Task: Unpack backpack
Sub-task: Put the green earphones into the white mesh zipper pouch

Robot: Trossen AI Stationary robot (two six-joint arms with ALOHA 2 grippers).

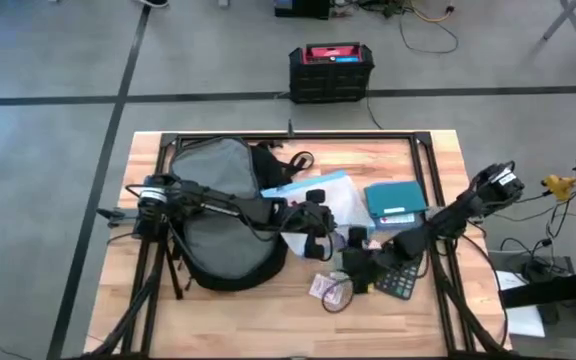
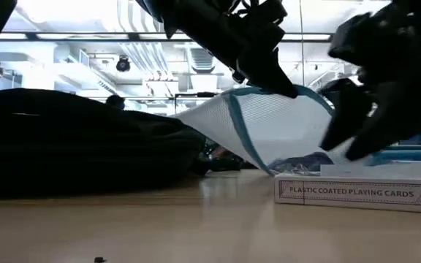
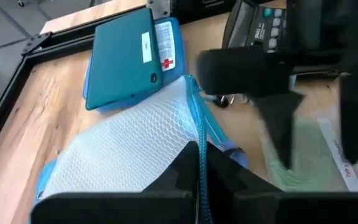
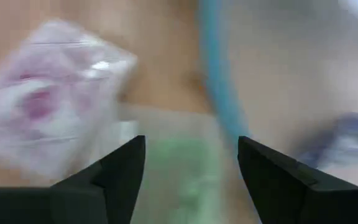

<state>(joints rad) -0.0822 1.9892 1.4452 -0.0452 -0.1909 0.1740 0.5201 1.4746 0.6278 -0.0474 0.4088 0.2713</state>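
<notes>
On the table (image 1: 218, 310): one backpack (image 1: 218, 215); left gripper (image 3: 202, 167) pinches one mesh pouch (image 3: 129, 143).

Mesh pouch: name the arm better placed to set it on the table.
Left. The left gripper is shut on the mesh pouch's blue edge; the right gripper hangs open beside it.

Overhead view evenly lit, soft shadows under arms on table (image 1: 218, 310). Low view backlit by bright ceiling lights (image 2: 86, 29); arms and backpack (image 2: 71, 142) read as silhouettes. Right wrist view heavily blurred; left wrist view sharp on mesh pouch (image 3: 129, 143).
</notes>
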